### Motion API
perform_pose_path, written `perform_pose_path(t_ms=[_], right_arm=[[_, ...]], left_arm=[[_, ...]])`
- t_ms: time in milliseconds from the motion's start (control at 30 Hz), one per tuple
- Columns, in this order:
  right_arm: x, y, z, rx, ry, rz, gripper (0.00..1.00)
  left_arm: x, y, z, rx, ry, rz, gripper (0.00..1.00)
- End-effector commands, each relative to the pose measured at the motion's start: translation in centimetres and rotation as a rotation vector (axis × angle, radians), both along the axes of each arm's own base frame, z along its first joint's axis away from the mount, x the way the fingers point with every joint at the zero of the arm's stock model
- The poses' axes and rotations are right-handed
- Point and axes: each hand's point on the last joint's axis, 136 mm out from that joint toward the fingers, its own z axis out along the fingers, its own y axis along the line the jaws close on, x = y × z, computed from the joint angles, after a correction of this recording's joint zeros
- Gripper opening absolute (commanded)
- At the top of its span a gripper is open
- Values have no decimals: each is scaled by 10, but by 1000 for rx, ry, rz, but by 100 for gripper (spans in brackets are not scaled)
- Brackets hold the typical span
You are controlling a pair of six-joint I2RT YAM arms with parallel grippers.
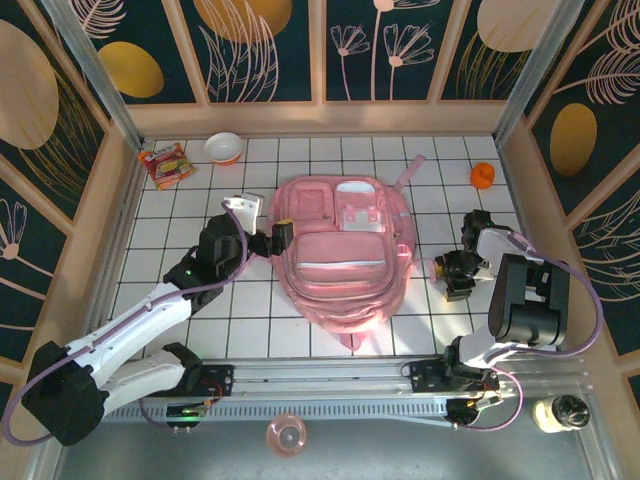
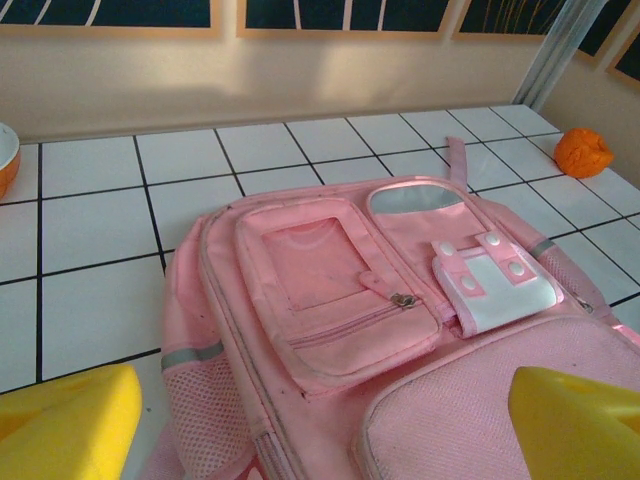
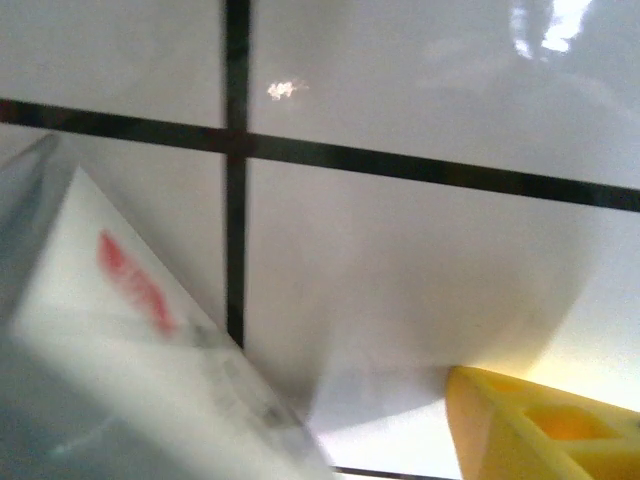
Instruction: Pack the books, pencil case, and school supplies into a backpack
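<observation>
Backpack (image 1: 340, 255) lies flat right in front of the left pincer (image 1: 283, 236), whose jaws stand wide apart and hold nothing. Its pockets look zipped, so things may not go in. The slim clear packet (image 3: 130, 380) lies right beside the right pincer (image 1: 455, 273); I cannot tell if that one grips it. It may slide away on the shiny white tiled counter (image 1: 200, 180). Dark flowery walls (image 1: 400, 50) stand all round.

Tally by kind, seven sorts of thing

One pink backpack (image 1: 340, 262), one snack packet (image 1: 165, 164), one clear packet (image 3: 120, 350), one small orange object (image 1: 483, 176), two bowls (image 1: 223, 148) (image 1: 287, 436), two robot arms (image 1: 140, 325) (image 1: 525, 300), one dark round object (image 1: 563, 412).
</observation>
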Motion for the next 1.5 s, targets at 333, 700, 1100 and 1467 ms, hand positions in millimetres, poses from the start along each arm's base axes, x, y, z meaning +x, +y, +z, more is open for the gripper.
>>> perform_pose_path(t_ms=[333, 700, 1100, 1467], right_arm=[[-11, -20, 2, -100, 30, 28, 30], [-7, -23, 35, -152, -135, 91, 15], [18, -6, 103, -163, -597, 230, 0], [27, 23, 179, -182, -1038, 432, 0]], left_arm=[[4, -4, 7, -33, -10, 0, 94], [-15, -46, 8, 6, -34, -292, 87], [-52, -93, -11, 282, -171, -703, 86], [-63, -125, -83, 657, -243, -907, 85]])
